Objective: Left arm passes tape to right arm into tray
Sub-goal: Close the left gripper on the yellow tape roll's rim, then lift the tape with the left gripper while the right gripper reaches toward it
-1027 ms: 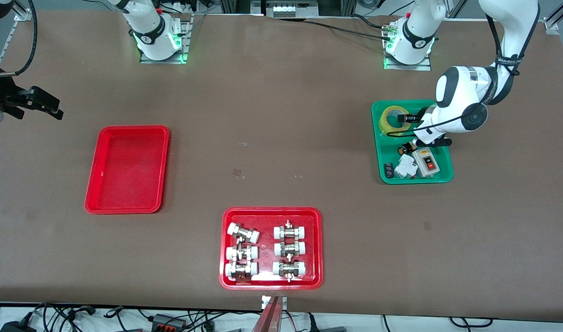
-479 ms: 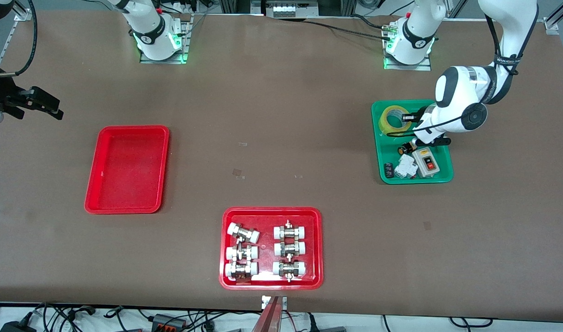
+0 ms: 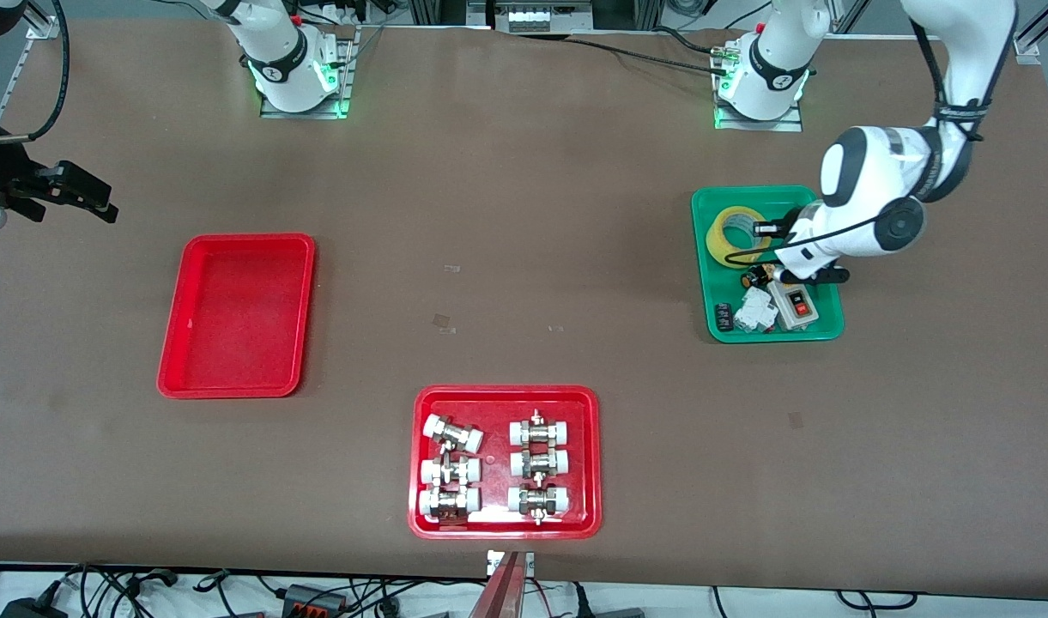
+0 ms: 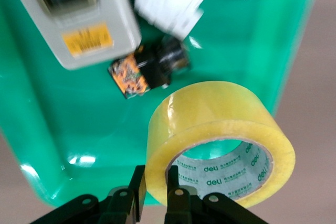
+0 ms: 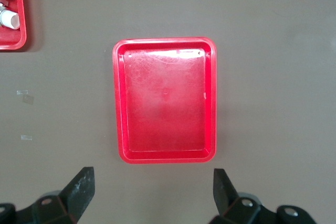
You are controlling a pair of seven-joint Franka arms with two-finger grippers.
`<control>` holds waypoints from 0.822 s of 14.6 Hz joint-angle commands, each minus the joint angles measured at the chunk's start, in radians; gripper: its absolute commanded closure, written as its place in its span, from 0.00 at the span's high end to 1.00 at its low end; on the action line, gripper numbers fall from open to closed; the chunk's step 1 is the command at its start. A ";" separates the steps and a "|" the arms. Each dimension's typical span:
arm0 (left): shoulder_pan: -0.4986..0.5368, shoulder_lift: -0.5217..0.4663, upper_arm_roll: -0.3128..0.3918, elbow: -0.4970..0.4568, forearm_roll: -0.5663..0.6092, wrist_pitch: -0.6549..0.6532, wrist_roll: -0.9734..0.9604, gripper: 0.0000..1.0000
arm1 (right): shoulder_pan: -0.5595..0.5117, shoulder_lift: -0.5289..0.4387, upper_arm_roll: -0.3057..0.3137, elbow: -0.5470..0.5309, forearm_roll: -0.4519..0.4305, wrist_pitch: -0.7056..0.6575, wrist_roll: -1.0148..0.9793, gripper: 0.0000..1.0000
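The tape [image 4: 220,142] sits pinched at its wall by our left gripper [image 4: 153,195], over the green tray [image 3: 820,329]. We lift it straight up, clear of the clutter, toward our waiting, wide-open right gripper [image 5: 152,190] over the red tray [image 3: 173,378].

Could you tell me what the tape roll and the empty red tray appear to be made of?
The tape, pinched at its wall by the left end effector over the green tray, looks like glossy translucent yellow plastic film; its pale printed core is probably cardboard. The red tray looks like smooth moulded plastic, judging by its rounded corners and soft sheen.
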 commanded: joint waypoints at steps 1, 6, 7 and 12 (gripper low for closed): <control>-0.018 -0.005 -0.027 0.234 -0.055 -0.214 -0.038 0.01 | -0.011 0.002 0.006 0.017 0.007 -0.020 -0.003 1.00; -0.029 -0.005 -0.214 0.423 -0.233 -0.288 -0.288 0.00 | 0.000 -0.001 0.018 0.031 0.018 -0.041 -0.004 1.00; -0.032 0.006 -0.269 0.460 -0.254 -0.288 -0.297 0.00 | 0.004 -0.001 0.029 0.036 0.018 -0.041 -0.004 1.00; -0.127 0.128 -0.343 0.672 -0.486 -0.247 -0.443 0.00 | 0.041 0.066 0.035 0.039 0.041 -0.092 -0.015 1.00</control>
